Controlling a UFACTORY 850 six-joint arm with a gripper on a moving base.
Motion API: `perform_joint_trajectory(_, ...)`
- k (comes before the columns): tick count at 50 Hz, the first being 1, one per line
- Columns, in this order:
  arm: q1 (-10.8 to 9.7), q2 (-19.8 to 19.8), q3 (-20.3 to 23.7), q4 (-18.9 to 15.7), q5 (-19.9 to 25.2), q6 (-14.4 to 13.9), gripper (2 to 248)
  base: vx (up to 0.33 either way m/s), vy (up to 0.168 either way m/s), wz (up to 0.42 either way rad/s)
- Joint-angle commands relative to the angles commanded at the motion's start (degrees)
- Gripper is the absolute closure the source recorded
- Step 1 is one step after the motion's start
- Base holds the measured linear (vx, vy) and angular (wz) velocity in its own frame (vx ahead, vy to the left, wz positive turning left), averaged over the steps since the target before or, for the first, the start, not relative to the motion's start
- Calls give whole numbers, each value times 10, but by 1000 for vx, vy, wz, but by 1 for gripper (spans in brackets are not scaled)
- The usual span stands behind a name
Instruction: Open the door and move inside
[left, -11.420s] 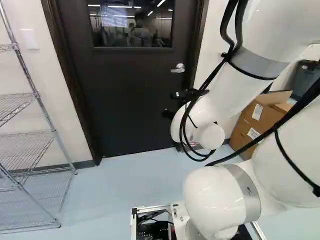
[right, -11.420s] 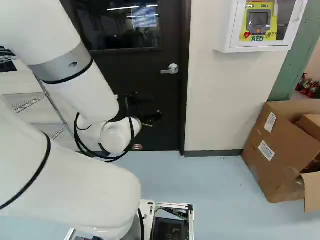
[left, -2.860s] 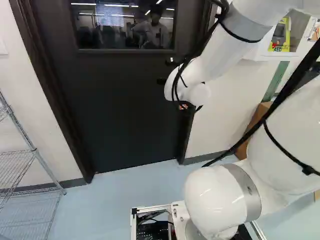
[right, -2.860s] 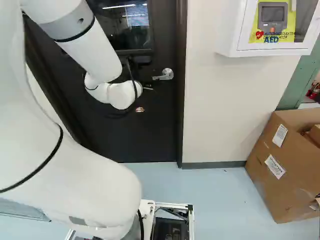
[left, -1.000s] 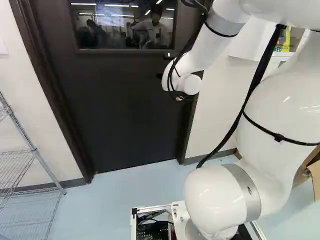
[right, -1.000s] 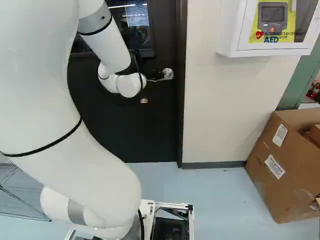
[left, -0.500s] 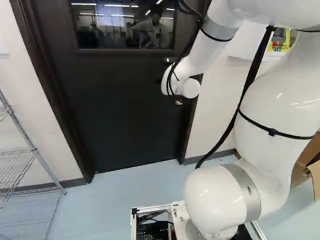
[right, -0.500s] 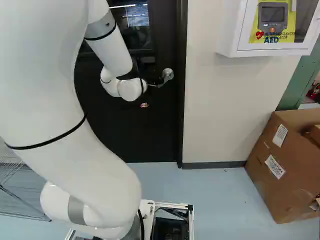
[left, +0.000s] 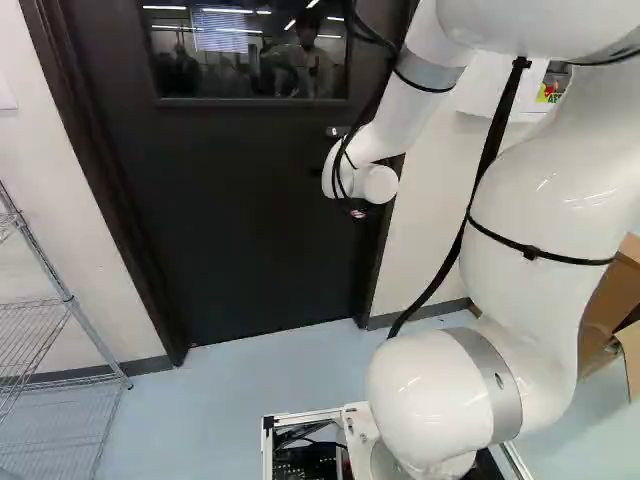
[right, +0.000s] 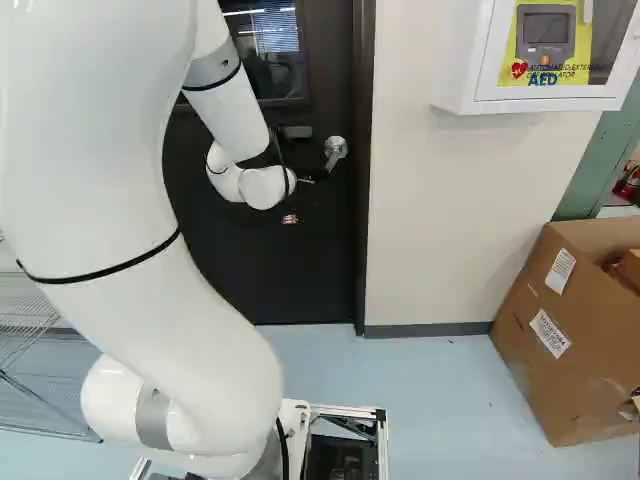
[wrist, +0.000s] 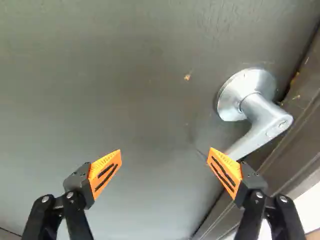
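The dark door (left: 250, 220) stands closed in its frame. In the right base view my gripper (right: 311, 152) is at the door's handle (right: 336, 148), partly hidden by the wrist. The wrist view shows the gripper (wrist: 165, 157) open, its orange pads wide apart with door surface beyond them. There the silver lever handle (wrist: 260, 117) lies beside one finger, and its lever end is hidden behind that finger's pad (wrist: 225, 172). The lever slants steeply down from its round plate; whether the finger touches it I cannot tell.
Wire shelving (left: 35, 330) stands left of the door. A white wall cabinet (right: 470, 60) hangs right of the door frame (right: 364, 200), with an opened cardboard box (right: 560, 330) on the floor further right.
Since the oldest frames the base has moved, bringing the door nearer. Then, with the base still, my arm swung towards the handle and its wrist rose, then sank slightly; the lever has tilted down from level.
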Motion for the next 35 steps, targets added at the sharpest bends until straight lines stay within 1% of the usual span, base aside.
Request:
perform_joint_trajectory(10, 0, -11, 0, 0, 0, 0, 3, 0, 0, 0)
perform_joint_trajectory(23, 0, -15, -1, 0, 0, 0, 3, 0, 0, 0)
perform_joint_trajectory(35, 1, -40, -28, 5, 0, 0, 3, 0, 0, 0)
